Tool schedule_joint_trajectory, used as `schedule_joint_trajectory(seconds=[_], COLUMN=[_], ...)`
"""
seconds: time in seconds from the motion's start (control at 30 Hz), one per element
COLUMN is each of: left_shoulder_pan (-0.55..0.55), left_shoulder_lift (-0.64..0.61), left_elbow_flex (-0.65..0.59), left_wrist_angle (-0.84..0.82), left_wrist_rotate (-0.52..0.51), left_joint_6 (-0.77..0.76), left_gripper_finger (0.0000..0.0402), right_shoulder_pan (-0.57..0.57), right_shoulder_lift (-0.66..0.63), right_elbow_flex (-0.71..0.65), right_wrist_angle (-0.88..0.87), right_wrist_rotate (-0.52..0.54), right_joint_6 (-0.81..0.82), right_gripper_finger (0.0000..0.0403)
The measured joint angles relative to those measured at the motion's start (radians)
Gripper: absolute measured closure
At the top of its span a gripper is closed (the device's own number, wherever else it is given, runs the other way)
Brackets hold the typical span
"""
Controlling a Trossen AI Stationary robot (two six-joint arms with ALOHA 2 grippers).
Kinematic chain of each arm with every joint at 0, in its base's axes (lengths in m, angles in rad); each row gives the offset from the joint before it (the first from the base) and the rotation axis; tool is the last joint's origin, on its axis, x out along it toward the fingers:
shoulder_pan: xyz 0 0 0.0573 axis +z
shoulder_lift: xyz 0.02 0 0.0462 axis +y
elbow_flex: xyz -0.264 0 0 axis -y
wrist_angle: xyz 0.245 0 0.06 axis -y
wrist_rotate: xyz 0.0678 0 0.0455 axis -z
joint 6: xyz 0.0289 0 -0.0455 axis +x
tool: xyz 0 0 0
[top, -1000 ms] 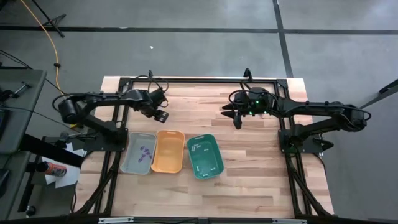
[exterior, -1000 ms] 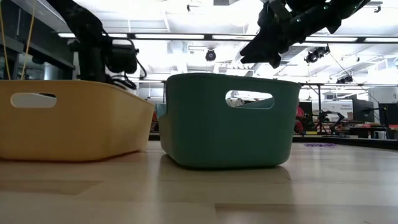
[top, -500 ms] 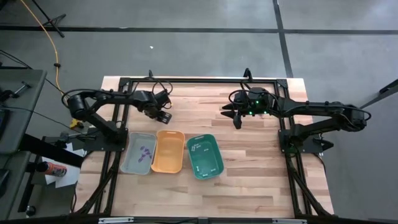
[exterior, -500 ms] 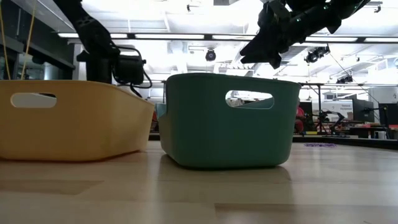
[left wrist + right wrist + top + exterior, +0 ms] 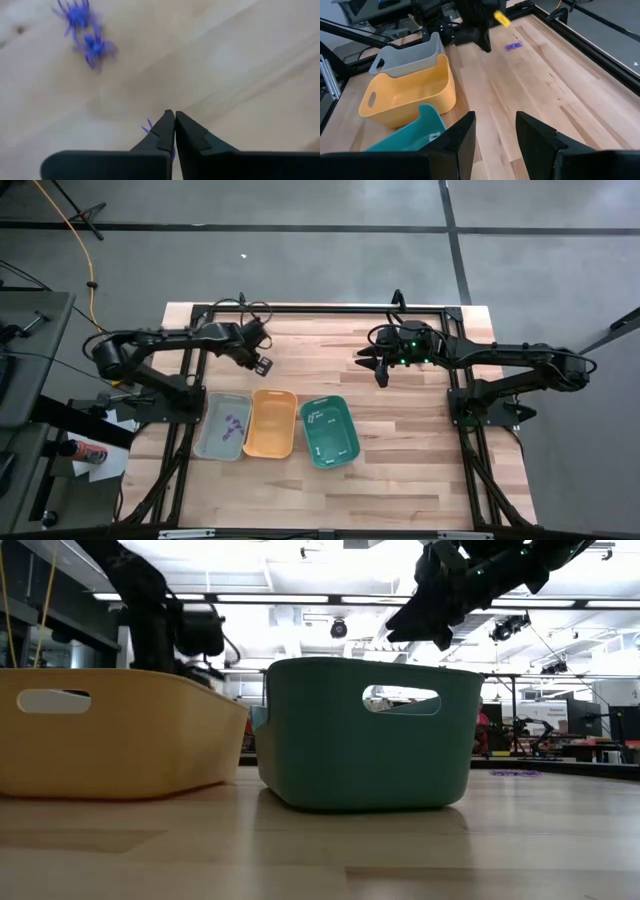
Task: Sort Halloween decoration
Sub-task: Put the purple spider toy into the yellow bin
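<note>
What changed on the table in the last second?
The left gripper shut over the wood behind the trays, and a bit of purple decoration shows at its tips; whether it is gripped is unclear. The right gripper, the grey tray, orange tray and teal tray stayed put.

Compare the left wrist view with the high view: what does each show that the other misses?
Only the left wrist view shows the left gripper shut on a purple piece, with two more purple spiders lying on the wood beyond. Only the high view shows the grey tray, orange tray, teal tray and the waiting right gripper. Both show the wooden table.
</note>
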State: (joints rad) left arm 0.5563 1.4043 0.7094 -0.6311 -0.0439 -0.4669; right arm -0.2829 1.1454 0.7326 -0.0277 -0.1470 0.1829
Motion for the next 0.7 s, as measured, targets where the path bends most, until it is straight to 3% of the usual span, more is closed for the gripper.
schedule_joint_trajectory(seconds=[0.23, 0.43, 0.6, 0.7], left_shoulder_pan=[-0.005, -0.081, -0.22, -0.312], left_shoulder_lift=[-0.211, -0.438, -0.506, -0.499], left_elbow_flex=[0.071, 0.081, 0.082, 0.082], left_wrist_angle=[0.042, 0.399, 0.662, 0.728], left_wrist_rotate=[0.033, 0.266, 0.279, 0.242], left_joint_6=[0.062, 0.091, 0.036, 0.035], left_gripper_finger=[0.0401, 0.0401, 0.0402, 0.0401], right_shoulder_pan=[0.0, 0.004, 0.029, 0.054], right_shoulder_lift=[0.0, 0.0, 0.0, -0.001], right_elbow_flex=[0.0, 0.0, 0.0, 0.001], right_wrist_angle=[0.004, 0.158, 0.355, 0.44], right_wrist_rotate=[0.043, 0.027, -0.097, -0.127], right_joint_6=[0.002, 0.203, 0.236, 0.236], right_gripper_finger=[0.0269, 0.0269, 0.0269, 0.0269])
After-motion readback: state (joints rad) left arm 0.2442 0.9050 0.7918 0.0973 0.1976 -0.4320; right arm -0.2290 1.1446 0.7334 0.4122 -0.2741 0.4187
